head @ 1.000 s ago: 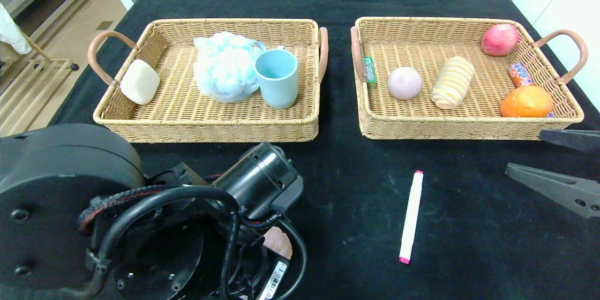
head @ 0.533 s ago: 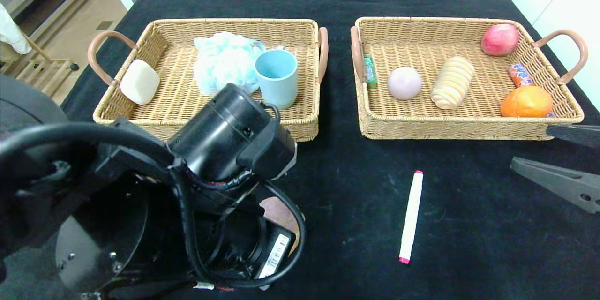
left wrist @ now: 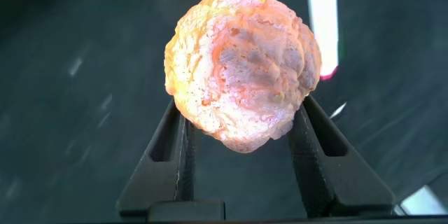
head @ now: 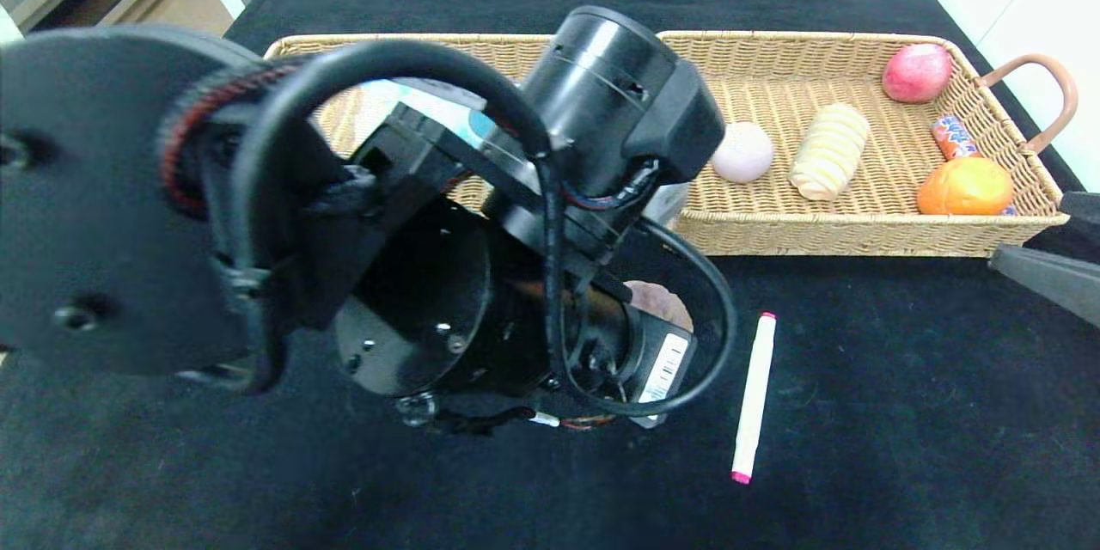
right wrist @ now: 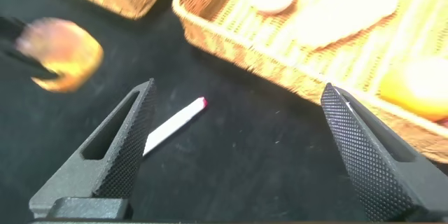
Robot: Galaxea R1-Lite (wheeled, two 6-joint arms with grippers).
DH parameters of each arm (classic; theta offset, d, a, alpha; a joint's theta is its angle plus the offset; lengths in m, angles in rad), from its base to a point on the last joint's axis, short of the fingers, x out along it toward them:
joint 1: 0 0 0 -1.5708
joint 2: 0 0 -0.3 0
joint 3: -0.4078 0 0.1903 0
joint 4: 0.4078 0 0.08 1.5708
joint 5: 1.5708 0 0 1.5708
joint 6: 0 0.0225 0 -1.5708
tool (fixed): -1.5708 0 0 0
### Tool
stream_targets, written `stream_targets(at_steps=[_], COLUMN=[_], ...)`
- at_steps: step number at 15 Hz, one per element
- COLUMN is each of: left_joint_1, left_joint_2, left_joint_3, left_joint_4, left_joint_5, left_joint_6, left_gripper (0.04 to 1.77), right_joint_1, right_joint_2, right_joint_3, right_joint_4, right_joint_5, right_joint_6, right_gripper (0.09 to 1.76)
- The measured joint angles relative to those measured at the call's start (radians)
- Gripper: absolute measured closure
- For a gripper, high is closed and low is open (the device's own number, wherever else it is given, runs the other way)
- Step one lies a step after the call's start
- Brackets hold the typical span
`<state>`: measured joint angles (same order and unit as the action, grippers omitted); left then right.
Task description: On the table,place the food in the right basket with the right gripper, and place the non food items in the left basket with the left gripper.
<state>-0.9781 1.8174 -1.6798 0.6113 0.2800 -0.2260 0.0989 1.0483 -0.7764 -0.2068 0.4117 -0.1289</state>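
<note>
The left gripper (left wrist: 241, 122) was clamped on a lumpy pink-orange ball (left wrist: 243, 66), its 2 black fingers (left wrist: 166, 155) pressed against opposite sides of it. In the head view only a sliver of that ball (head: 655, 302) showed behind the left arm's wrist, above the black table (head: 894, 412). A white label with a barcode sat on the wrist housing, but its print could not be read.

Just beside the held ball lay a white marker with pink ends (head: 754, 396), flat on the cloth and touching nothing. The same marker (right wrist: 173, 126) appeared between the fingers of the right gripper (right wrist: 248, 147), which hung with its jaws spread wide and nothing between them; it sat high above the table's right edge, near the front corner of the right basket (head: 859, 234).

That right basket lay beyond the left gripper and held a pale round ball (head: 742, 152), a ribbed cream bread roll (head: 829, 151), a red apple (head: 916, 72), an orange (head: 964, 186) and a small red-orange packet (head: 952, 137) whose writing was illegible. The left basket (head: 430, 43) was mostly hidden behind the left arm, only its far rim and part of its weave showing.
</note>
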Motion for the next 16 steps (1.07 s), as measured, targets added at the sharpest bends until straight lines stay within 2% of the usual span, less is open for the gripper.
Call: stream_targets(at_steps=[6,15,16], left_joint_1=[-0.017,-0.007,-0.007], left_joint_2=[0.139,0.218,0.219], left_joint_3=[-0.090,-0.122,-0.122], left_joint_4=[-0.015,-0.037,-0.036], left_joint_5=[0.003,0.018,0.024], left_joint_6=[0.033,0.039,0.039], left_gripper=[0.97,0.97,0.87], right_joint_1=[-0.021,-0.021,-0.021], right_joint_2=[-0.020,-0.023,-0.022], right_joint_3=[-0.012,-0.007,-0.006], right_joint_4=[-0.001,-0.002,-0.001], right_joint_5=[0.000,0.000,0.000], right_joint_6=[0.010,0.011,0.010], right_gripper=[0.14,0.14,0.14])
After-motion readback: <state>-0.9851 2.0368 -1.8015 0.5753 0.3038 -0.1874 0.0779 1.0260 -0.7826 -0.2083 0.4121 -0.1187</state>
